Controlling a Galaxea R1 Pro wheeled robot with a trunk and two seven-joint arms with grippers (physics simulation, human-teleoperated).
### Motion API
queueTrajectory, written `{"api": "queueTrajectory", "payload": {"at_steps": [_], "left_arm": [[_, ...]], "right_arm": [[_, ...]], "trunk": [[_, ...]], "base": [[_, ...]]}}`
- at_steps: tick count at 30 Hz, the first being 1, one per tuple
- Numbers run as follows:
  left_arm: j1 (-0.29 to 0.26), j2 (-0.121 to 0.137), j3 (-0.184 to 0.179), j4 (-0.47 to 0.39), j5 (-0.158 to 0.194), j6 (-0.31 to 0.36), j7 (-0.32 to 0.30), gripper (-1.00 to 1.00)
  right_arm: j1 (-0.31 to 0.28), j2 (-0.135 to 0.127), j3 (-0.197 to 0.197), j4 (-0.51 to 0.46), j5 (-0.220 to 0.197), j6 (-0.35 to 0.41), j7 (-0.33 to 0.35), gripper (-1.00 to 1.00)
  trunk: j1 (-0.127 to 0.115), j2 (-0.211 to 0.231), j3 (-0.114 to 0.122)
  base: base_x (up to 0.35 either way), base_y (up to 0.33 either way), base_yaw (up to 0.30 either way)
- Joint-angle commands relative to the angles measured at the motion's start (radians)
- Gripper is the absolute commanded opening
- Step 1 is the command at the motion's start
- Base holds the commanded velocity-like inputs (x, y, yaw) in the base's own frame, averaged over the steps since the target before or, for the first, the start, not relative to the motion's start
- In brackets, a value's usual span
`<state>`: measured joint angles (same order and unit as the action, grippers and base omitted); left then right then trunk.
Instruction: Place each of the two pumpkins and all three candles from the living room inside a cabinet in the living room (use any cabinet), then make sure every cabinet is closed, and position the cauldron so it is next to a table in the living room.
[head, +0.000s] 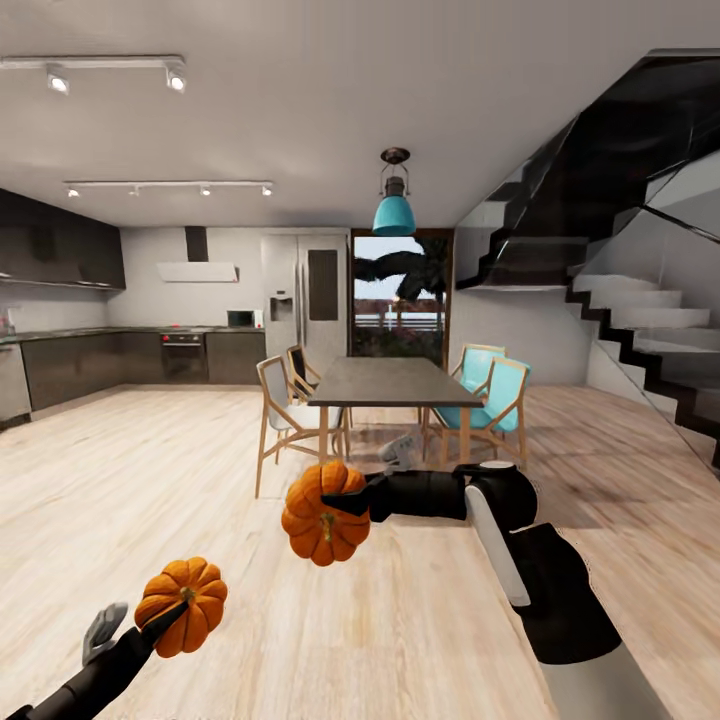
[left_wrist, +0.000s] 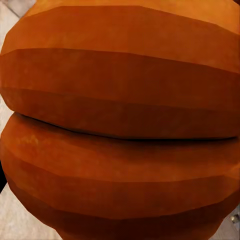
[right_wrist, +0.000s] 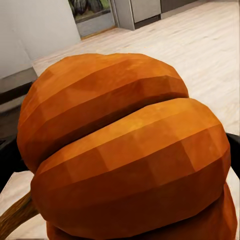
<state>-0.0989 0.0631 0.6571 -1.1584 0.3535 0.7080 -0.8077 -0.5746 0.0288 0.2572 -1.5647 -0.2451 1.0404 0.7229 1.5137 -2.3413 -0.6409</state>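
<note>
You have one pumpkin (head: 182, 605) clamped in your left gripper (head: 160, 622) and the other pumpkin (head: 325, 513) clamped in your right gripper (head: 345, 503). Both hang above the floor (head: 150, 470). Hold them level and turn slowly while you look for a cabinet.

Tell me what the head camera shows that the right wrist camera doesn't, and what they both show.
The head view alone takes in the dining table with its chairs, the staircase, the hanging lamp, and the left gripper holding a second pumpkin. The right wrist view alone gives a close look at its pumpkin's ribs and curved stem. Both show the pumpkin in the right gripper, the pumpkin itself, and the wooden floor.
</note>
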Motion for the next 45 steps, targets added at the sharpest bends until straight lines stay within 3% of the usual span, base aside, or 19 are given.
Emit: {"api": "queueTrajectory", "payload": {"at_steps": [1,4,8,11,27,45], "left_arm": [[-0.001,0.0,0.001,0.0,0.002,0.005,-0.001,-1.0],[-0.001,0.0,0.002,0.0,0.002,0.006,-0.002,-1.0],[-0.001,0.0,0.002,0.0,0.002,0.005,-0.004,-1.0],[-0.001,-0.001,0.002,0.0,0.002,0.006,-0.005,-1.0],[-0.001,-0.002,0.004,0.0,0.002,0.005,-0.007,-1.0],[-0.001,-0.002,0.005,0.0,0.002,0.005,-0.007,-1.0]], "right_arm": [[-0.003,0.002,-0.001,0.019,-0.004,0.007,0.002,-1.0],[-0.016,0.032,-0.005,0.129,-0.003,0.007,0.001,-1.0],[-0.023,0.07,-0.008,0.191,0.0,0.007,-0.016,-1.0],[-0.025,0.081,-0.008,0.207,-0.001,0.007,-0.069,-1.0],[-0.025,0.084,-0.01,0.212,-0.005,0.007,-0.094,-1.0],[-0.024,0.083,-0.01,0.21,-0.006,0.007,-0.094,-1.0]], "trunk": [[-0.004,0.007,0.001],[-0.012,0.021,0.003],[-0.012,0.021,-0.004],[-0.012,0.021,-0.008],[-0.012,0.021,-0.034],[-0.073,0.133,-0.011]], "base": [[0.0,0.0,0.167],[0.0,0.0,0.144],[0.0,0.0,0.119],[0.0,0.0,0.104],[0.0,0.0,0.09],[0.0,0.0,0.124]]}}
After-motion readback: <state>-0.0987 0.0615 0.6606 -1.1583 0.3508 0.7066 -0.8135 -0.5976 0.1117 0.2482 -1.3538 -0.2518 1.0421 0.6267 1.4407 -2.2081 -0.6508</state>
